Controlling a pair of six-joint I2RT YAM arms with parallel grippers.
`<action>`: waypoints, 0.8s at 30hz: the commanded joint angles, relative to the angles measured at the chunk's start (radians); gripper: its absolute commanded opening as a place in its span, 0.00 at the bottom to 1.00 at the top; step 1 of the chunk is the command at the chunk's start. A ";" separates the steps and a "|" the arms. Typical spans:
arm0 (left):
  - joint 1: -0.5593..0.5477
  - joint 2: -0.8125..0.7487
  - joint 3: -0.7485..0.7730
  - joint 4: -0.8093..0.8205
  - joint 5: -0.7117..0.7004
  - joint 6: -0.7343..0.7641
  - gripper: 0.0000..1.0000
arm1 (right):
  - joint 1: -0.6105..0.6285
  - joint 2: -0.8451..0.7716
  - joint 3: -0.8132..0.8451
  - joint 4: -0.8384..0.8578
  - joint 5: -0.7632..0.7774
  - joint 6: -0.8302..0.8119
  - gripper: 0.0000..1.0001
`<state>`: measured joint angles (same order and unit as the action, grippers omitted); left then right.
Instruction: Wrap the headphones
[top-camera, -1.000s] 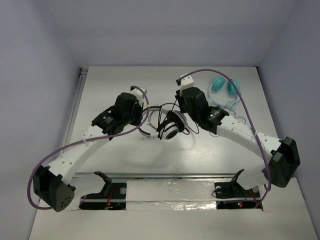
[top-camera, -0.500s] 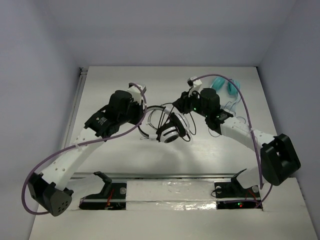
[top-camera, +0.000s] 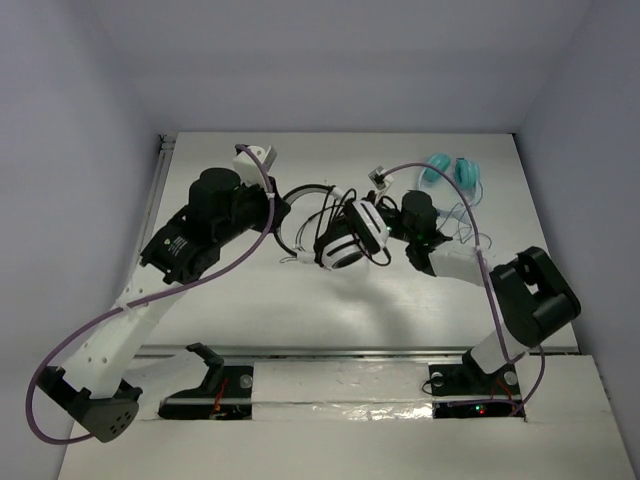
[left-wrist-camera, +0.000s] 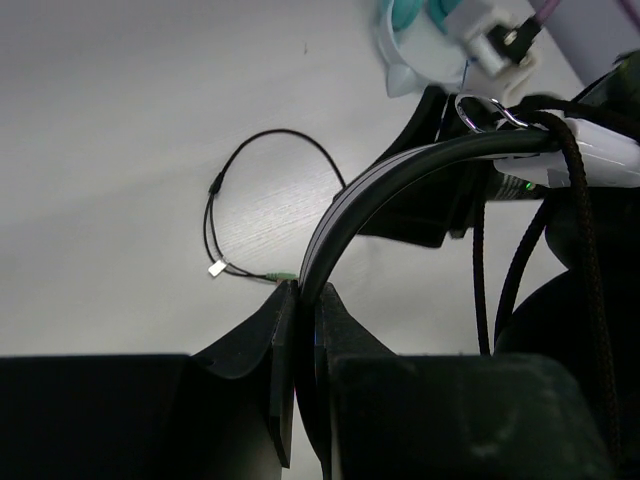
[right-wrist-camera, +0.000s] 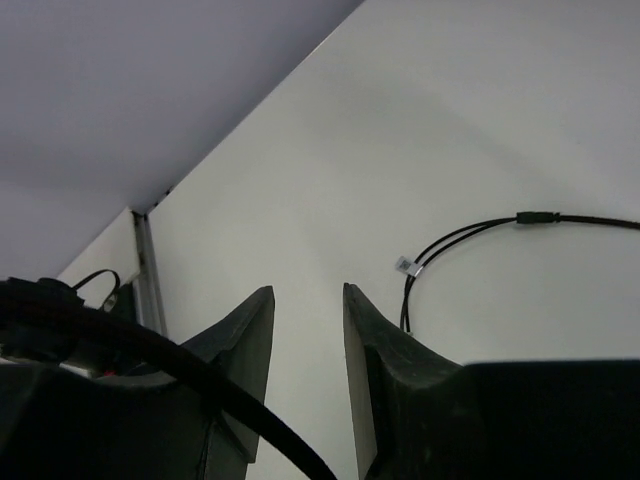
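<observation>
Your left pincer (left-wrist-camera: 305, 295) is clamping the thin black headband (left-wrist-camera: 390, 165) of the black-and-white over-ear headphones (top-camera: 345, 240); your right pincer (right-wrist-camera: 305, 300) is standing narrowly apart.

You are working mid-table. Bare white tabletop (top-camera: 300, 310) is lying open toward the arm bases and toward the back wall. A metal rail (top-camera: 158, 200) is running along the left edge, and teal headphones (top-camera: 450, 172) are sitting at the back right, near your right arm. The black-and-white set is spanning the gap between both pincers, its cups just beside the right one. Nothing is sitting between the right fingertips. A black strand (right-wrist-camera: 150, 345) is crossing that pincer's left finger, and you cannot tell whether it is pinched. The loose cable end (left-wrist-camera: 215, 268) is hanging above the tabletop.
</observation>
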<state>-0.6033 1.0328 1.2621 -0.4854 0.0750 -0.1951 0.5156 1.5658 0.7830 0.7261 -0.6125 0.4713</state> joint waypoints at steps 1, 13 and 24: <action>-0.004 -0.007 0.106 0.159 -0.012 -0.105 0.00 | -0.005 0.036 -0.022 0.170 -0.069 0.069 0.40; 0.049 0.091 0.235 0.231 -0.198 -0.204 0.00 | 0.141 0.140 -0.053 0.217 0.000 0.115 0.40; 0.227 0.127 0.097 0.389 -0.224 -0.313 0.00 | 0.399 0.123 -0.114 0.259 0.094 0.197 0.24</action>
<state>-0.4015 1.1885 1.3750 -0.2874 -0.1204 -0.4175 0.8776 1.7115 0.6865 0.9070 -0.5556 0.6373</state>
